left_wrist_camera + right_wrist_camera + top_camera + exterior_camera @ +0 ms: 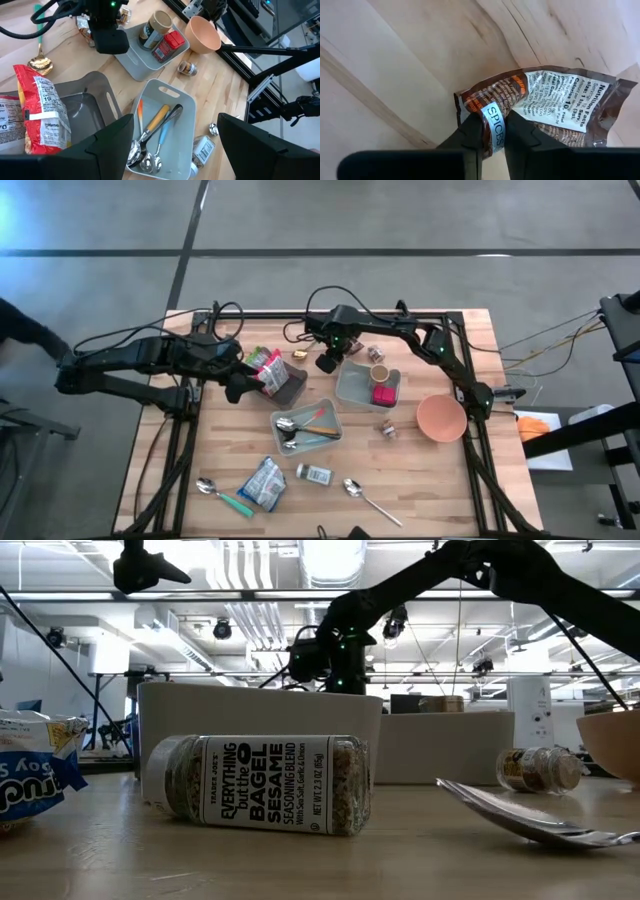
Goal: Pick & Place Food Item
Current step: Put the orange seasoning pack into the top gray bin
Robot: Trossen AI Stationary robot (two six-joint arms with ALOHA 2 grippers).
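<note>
- The right gripper (492, 131) is down at the far side of the counter (440, 480), about twelve o'clock in the overhead view, fingers pinched onto the edge of a brown spice packet (540, 107).
- The packet lies flat on the wood; the fingers have its near corner, right by the blue "SPICES" label, and the rest of the pouch fans out beyond the fingertips.
- Doing this well: I'd say the hold is a thin one, on the packet's edge only. Lift straight and slowly so the floppy pouch doesn't slip out or swing.
- A likely drop spot is the grey tray (352, 392) with the red-topped spice container and the tan-lidded jar, at roughly four o'clock from this gripper and near it.
- The left gripper (240, 385) waits at nine o'clock, fingers spread and holding nothing, over the dark bin (290, 388) beside a red snack bag (270, 370).
- Centre counter: a tray of cutlery (308, 426).
</note>
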